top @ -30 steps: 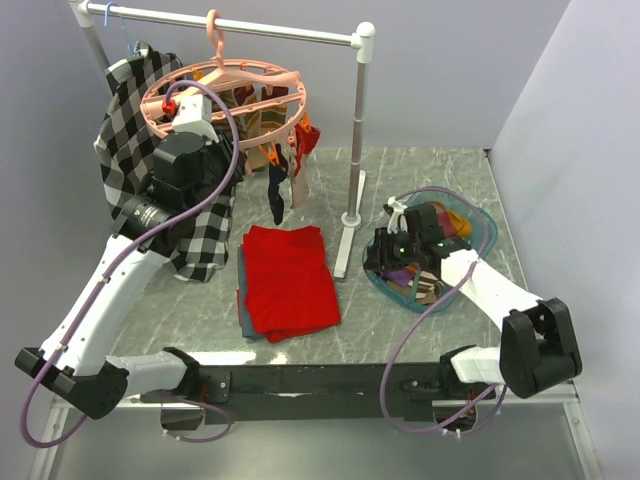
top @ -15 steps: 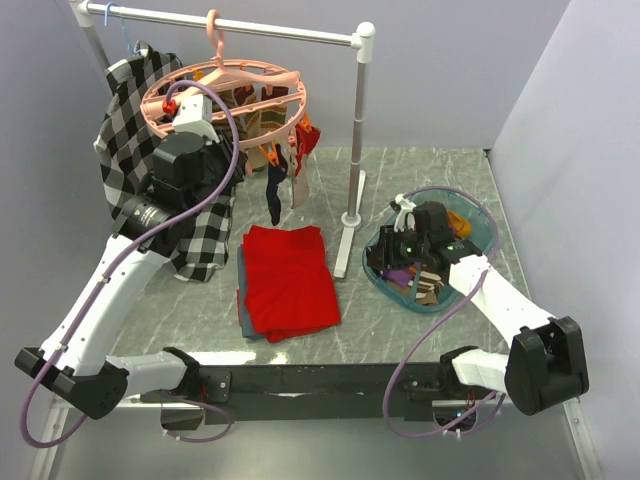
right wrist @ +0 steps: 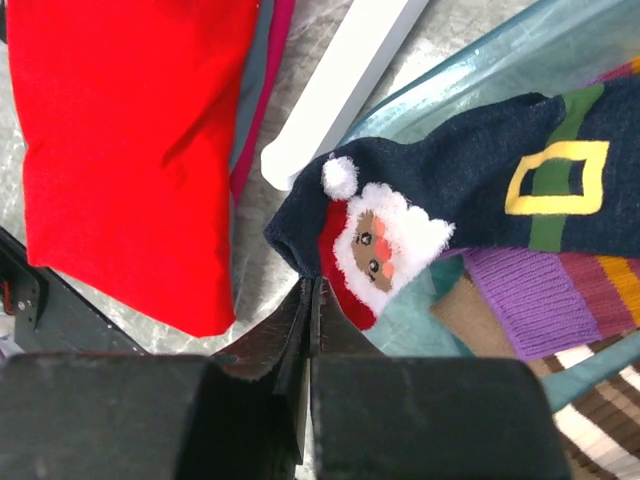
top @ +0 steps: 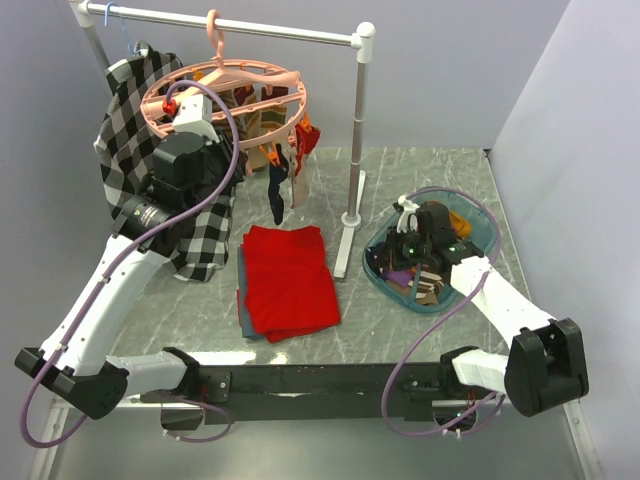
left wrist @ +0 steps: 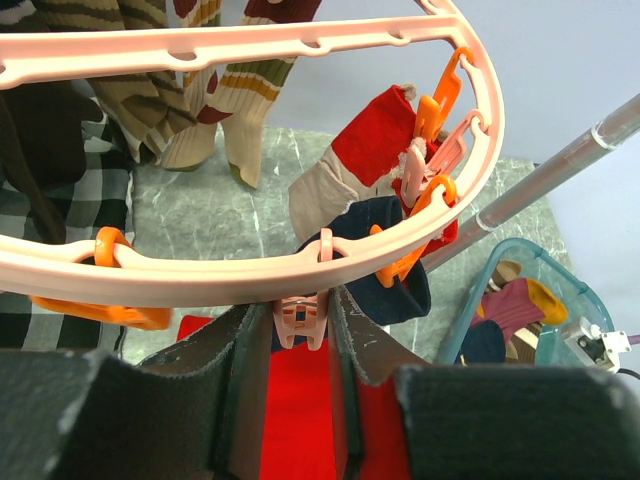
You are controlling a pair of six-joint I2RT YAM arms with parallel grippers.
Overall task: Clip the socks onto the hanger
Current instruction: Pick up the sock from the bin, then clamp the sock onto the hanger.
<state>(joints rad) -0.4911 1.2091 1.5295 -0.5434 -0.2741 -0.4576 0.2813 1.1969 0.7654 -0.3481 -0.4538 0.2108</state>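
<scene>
Socks (top: 425,282) are being held in a teal basket (top: 482,228) on the counter (top: 430,170) at right, the hanger (top: 225,92) being hung from the rail (top: 260,32) at far left. At the left wrist, a pink clip (left wrist: 300,322) is being bracketed by the left jaws, standing apart. At the right wrist, a navy Santa sock (right wrist: 450,180) is being pinched at its end by the right jaws, pressed together. Pick-up is judged under way; next, that sock is needing carriage leftward to the bracketed clip.
</scene>
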